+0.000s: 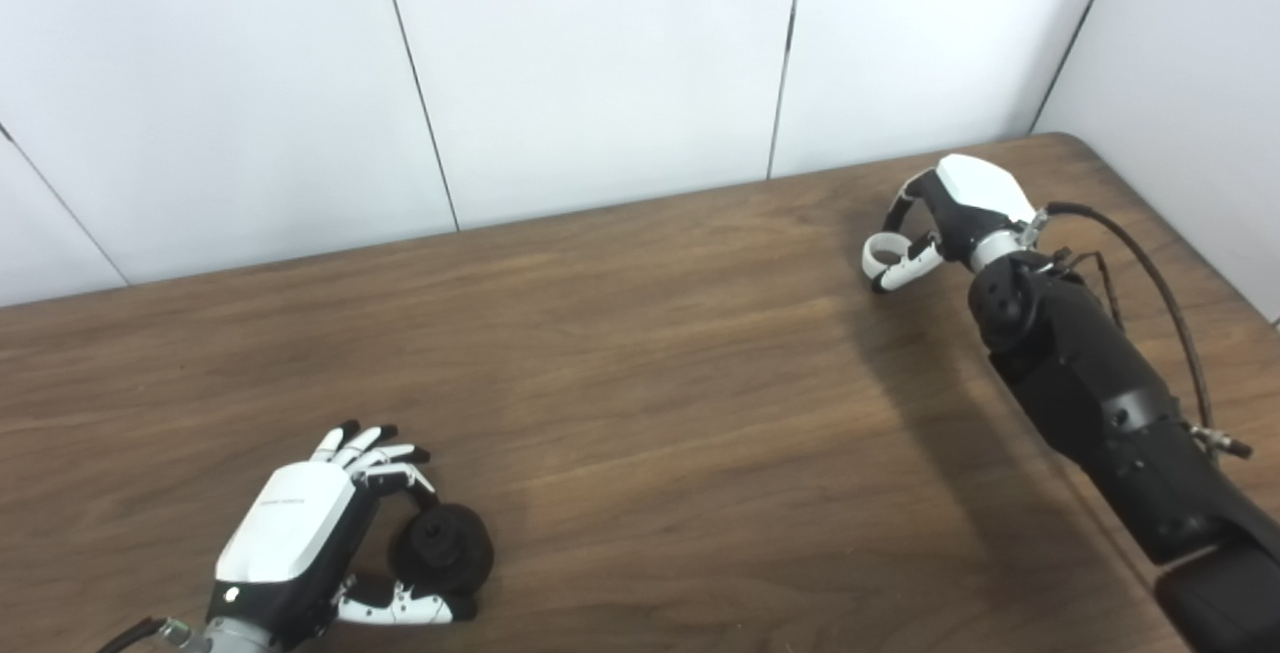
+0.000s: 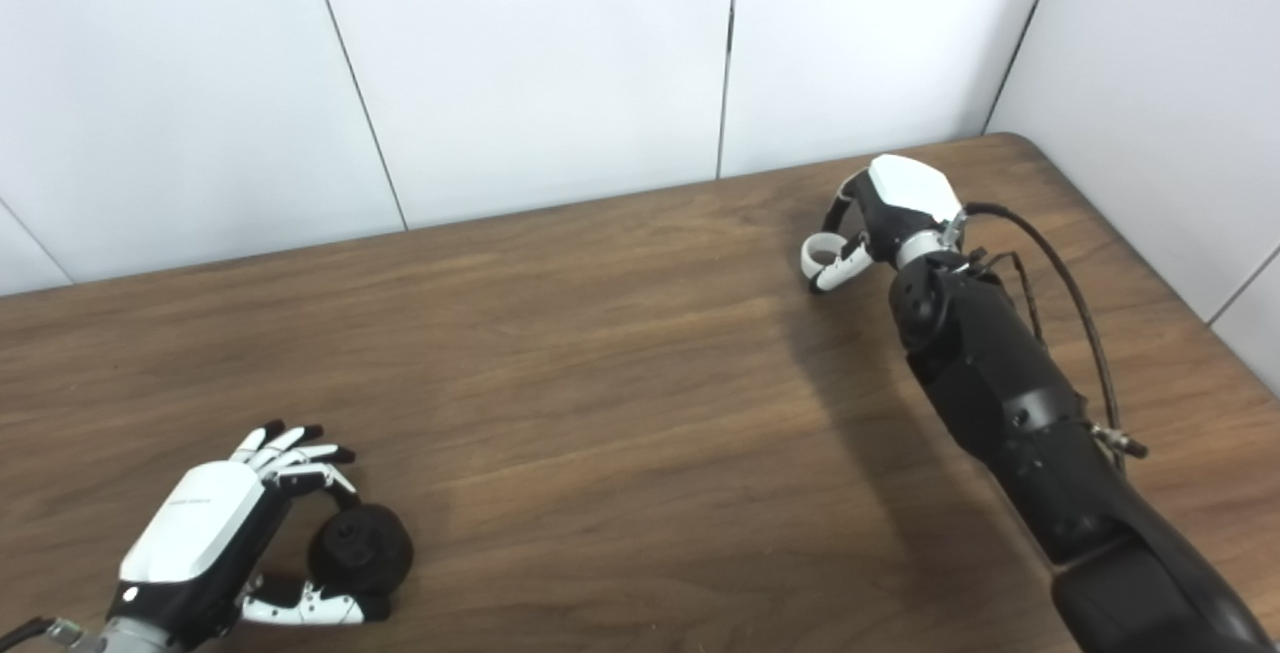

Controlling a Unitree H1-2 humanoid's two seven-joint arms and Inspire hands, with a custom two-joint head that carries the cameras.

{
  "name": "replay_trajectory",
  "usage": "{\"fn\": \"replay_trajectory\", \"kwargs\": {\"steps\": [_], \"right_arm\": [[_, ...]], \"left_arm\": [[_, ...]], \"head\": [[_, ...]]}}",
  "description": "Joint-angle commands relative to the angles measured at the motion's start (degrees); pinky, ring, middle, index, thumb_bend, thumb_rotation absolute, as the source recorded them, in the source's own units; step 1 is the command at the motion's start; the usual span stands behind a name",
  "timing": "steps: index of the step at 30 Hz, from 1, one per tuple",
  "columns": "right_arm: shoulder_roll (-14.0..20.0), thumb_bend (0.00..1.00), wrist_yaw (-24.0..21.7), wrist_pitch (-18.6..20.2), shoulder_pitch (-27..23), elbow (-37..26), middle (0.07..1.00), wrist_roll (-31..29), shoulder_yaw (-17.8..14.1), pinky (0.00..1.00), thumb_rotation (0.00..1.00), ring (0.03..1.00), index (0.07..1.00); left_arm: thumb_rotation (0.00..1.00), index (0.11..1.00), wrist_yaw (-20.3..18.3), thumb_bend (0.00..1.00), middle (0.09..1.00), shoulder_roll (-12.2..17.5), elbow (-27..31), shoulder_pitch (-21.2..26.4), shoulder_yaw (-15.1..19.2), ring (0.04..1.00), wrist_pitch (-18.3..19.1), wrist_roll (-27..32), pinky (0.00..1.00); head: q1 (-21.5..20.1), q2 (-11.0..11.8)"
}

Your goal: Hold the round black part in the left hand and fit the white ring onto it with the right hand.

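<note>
- A robot test bay, by appearances: plain white wall panels [image 1: 600,63] with thin dark seams close in two sides.
- A bare wood-grain table [image 1: 650,353] fills the cornered space beneath them.

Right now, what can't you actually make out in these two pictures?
- Whether the right hand truly grips the white ring: its fingers cover part of it in both views.
- The round black part: its underside and whether the left hand has lifted it.
- The right arm's lower end: cut off by the picture's edge.
</note>
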State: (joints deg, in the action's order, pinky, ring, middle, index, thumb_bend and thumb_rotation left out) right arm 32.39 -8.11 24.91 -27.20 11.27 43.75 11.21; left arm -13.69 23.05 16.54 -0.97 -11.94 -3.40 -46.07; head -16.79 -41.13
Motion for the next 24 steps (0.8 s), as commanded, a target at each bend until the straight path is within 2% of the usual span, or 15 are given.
{"fn": "replay_trajectory", "kwargs": {"steps": [1, 5, 10, 16, 19, 24], "right_arm": [[2.3, 0.52, -0.2, -1.3, -1.9, -4.2, 0.855, 1.6, 0.3, 0.94, 0.14, 0.943, 0.488], [2.5, 0.52, -4.8, -1.9, -1.2, -13.8, 0.861, 2.6, 2.4, 0.97, 0.14, 0.954, 0.487], [1.3, 0.52, -10.0, -2.2, -1.2, -23.0, 0.863, 3.6, 4.4, 0.99, 0.14, 0.952, 0.486], [-1.5, 0.52, -14.7, -4.0, -0.8, -31.4, 0.864, 4.6, 6.9, 1.0, 0.14, 0.95, 0.485], [-4.3, 0.52, -19.0, -3.6, -0.1, -36.4, 0.866, 6.4, 9.2, 1.0, 0.14, 0.951, 0.485], [-7.9, 0.52, -23.5, -6.2, 1.9, -41.9, 0.865, 7.5, 12.5, 0.99, 0.14, 0.944, 0.485]], "left_arm": [[0.06, 0.488, 0.3, 0.52, 0.812, 0.2, 0.9, 1.2, 0.0, 0.929, -0.3, -0.2, 1.0], [0.06, 0.489, 0.0, 0.52, 0.811, -0.8, 1.4, 1.3, -0.8, 0.929, 0.4, -1.2, 1.0], [0.06, 0.488, 0.6, 0.52, 0.807, -1.9, 1.4, 1.3, -1.6, 0.921, 0.3, -2.7, 1.0], [0.06, 0.489, -0.5, 0.52, 0.812, -3.5, 2.3, 0.9, -2.6, 0.926, 1.7, -4.2, 1.0], [0.06, 0.488, -0.5, 0.52, 0.814, -4.3, 2.7, 0.7, -3.1, 0.925, 2.2, -4.8, 1.0], [0.06, 0.488, -1.2, 0.52, 0.814, -6.3, 3.7, 0.4, -4.3, 0.929, 4.0, -7.0, 1.0]], "head": [[0.9, 0.0], [3.3, -0.1], [4.9, -0.2], [6.6, -0.6], [7.8, -1.0], [10.5, -2.0]]}}
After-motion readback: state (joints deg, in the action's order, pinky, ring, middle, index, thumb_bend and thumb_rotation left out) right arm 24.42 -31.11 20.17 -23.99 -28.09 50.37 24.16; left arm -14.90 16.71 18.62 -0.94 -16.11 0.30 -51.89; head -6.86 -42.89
